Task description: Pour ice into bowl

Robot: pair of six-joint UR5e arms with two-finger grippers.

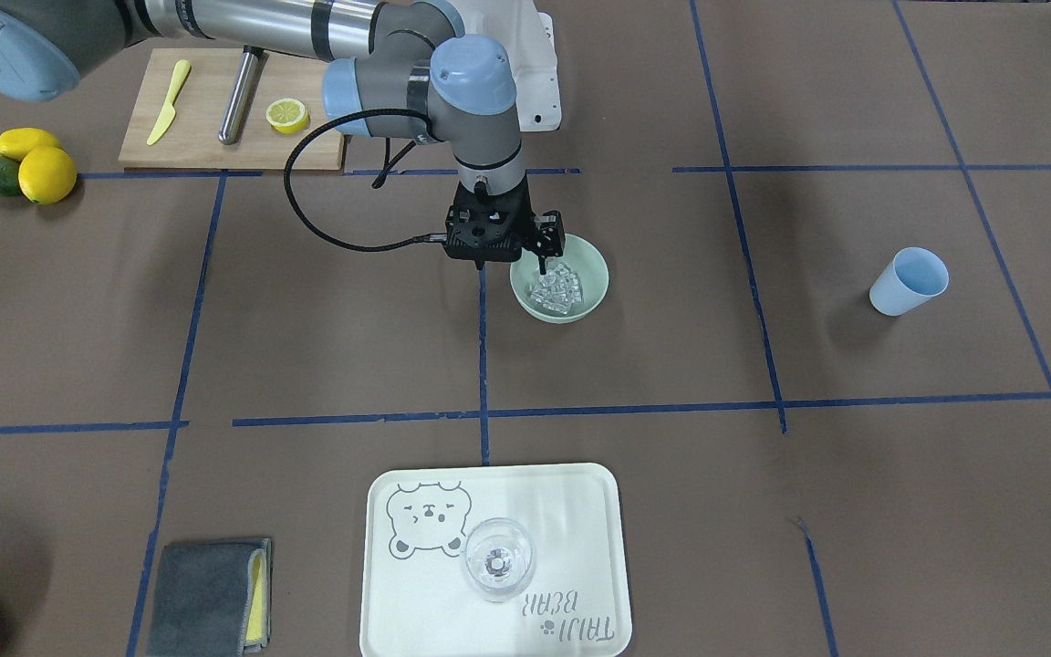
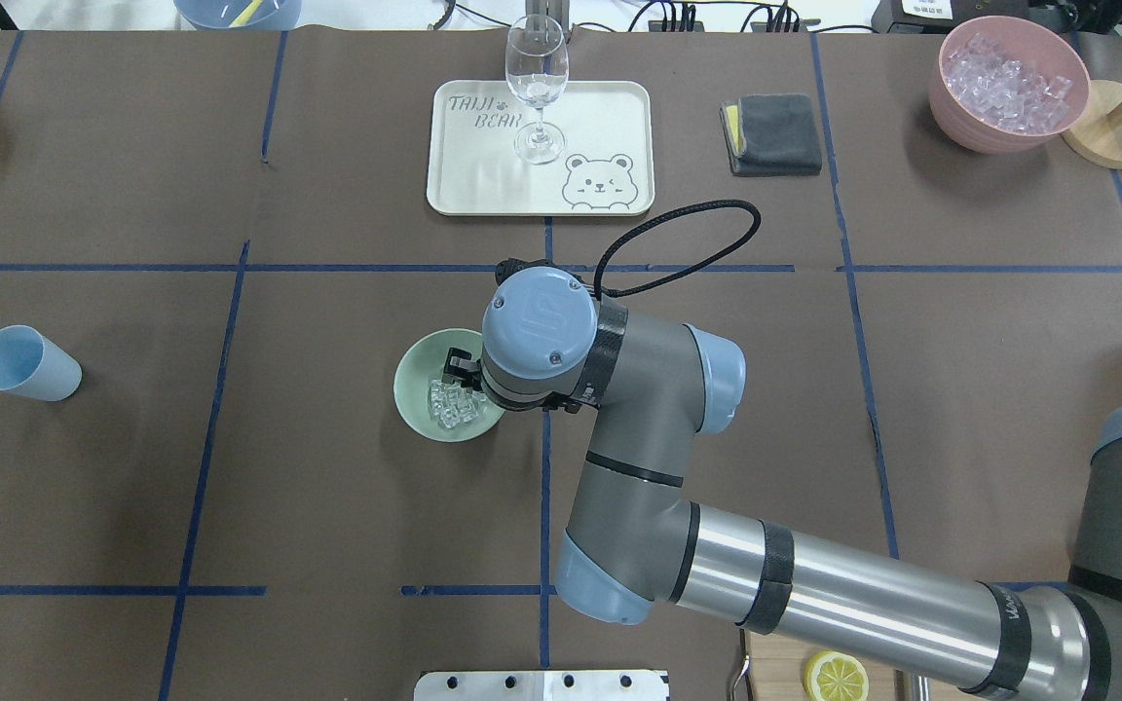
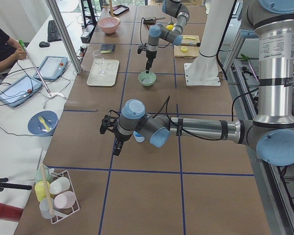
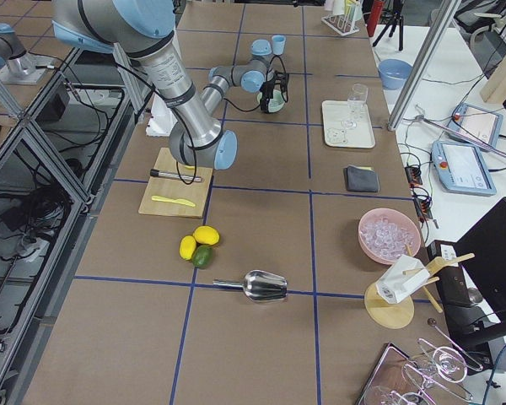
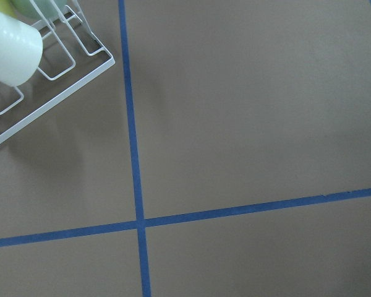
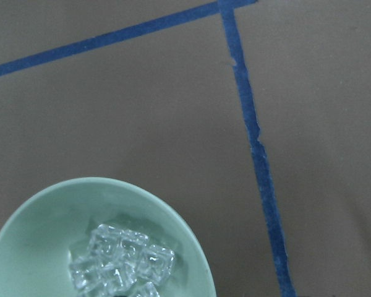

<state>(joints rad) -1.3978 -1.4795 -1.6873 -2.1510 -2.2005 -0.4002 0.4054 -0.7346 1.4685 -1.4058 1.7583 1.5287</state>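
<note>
around the middle of the brown table stand a cream tray with a bear drawing (image 1: 379, 593) carrying a clear wine glass (image 1: 497, 558), a folded grey cloth (image 1: 206, 595), a light blue cup (image 1: 909, 281) well apart on the robot's left, and a wooden cutting board (image 1: 206, 137) bearing a yellow knife (image 1: 169, 102), a metal rod (image 1: 239, 96) and a lemon half (image 1: 287, 115). a pink bowl of clear pieces (image 2: 1007, 83) sits at the far right corner.

the round pale mint-green bowl (image 1: 591, 301) stands upright near the table's centre, mouth up, just beside a blue tape line. being round, it has no long axis. the small clear glassy ice cubes (image 1: 556, 288) lie heaped inside it.

the right gripper (image 1: 546, 255) hangs over the bowl's rim, pointing down. from overhead the right arm's wrist joint (image 2: 537, 326) covers the bowl's right edge and most of the gripper, but its fingers are parted wide.

the left gripper (image 3: 116, 150) hovers over bare table far from the bowl. it is wide open.
</note>
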